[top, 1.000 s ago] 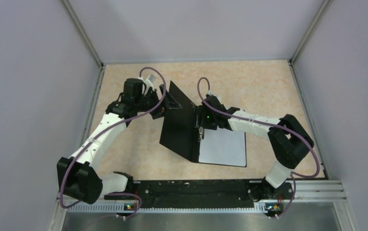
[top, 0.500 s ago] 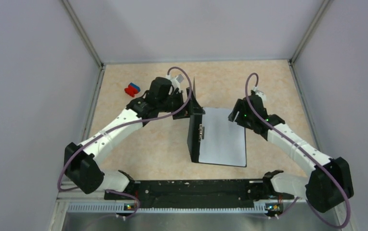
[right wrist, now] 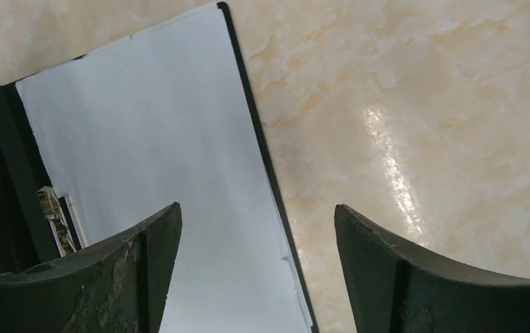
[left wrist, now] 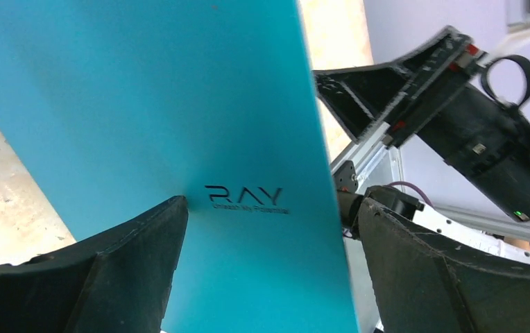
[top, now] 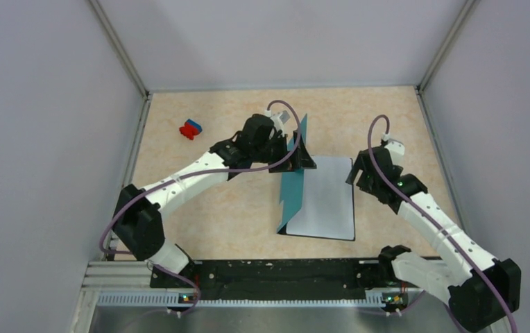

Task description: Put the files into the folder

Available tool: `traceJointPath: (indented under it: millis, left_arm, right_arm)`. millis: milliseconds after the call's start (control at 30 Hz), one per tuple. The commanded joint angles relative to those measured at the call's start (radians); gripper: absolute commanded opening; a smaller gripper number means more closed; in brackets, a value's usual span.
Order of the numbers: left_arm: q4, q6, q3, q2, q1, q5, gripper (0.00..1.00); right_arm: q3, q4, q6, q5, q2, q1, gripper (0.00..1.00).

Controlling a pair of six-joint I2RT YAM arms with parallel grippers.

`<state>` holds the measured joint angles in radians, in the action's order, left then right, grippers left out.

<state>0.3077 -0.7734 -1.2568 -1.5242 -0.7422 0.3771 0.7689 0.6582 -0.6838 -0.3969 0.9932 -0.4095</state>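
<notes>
now left gripper [left wrist: 270, 207], spread wide, props up the folder [top: 293, 189]; right gripper [right wrist: 257, 208], also spread, hovers over files [top: 326, 195].

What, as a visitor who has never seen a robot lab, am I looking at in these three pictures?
Two robot arms are bolted to a table. One picture is from a camera overhead; the other two are from cameras on the wrists, so black fingers frame them. On the table lie a red-and-blue block and a folder with white paper inside. The folder's teal cover stands raised between the spread fingers of the left gripper, one touching it. The right gripper hovers open over the paper's edge, empty.
</notes>
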Motion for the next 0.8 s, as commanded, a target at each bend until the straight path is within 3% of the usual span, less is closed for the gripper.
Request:
traceJointPath:
  millis: [0,300,567,767]
  left_arm:
    - [-0.123,-0.031,-0.038,-0.036,-0.015,0.021,0.99]
    - [-0.092,-0.004,-0.152,-0.084,-0.059,0.007,0.99]
    - [-0.015,0.028,-0.211,-0.095,-0.074,-0.041,0.99]
    - [-0.001,0.006,-0.157,-0.098,-0.043,-0.088,0.99]
  right_arm:
    - [0.028,0.053,-0.007,-0.069,-0.067,0.029,0.8]
    - [0.049,0.083,0.007,-0.074,-0.094,0.065,0.83]
    - [0.018,0.038,0.043,-0.028,-0.073,0.175,0.84]
    - [-0.053,-0.048,0.042,0.002,0.003,0.196,0.82]
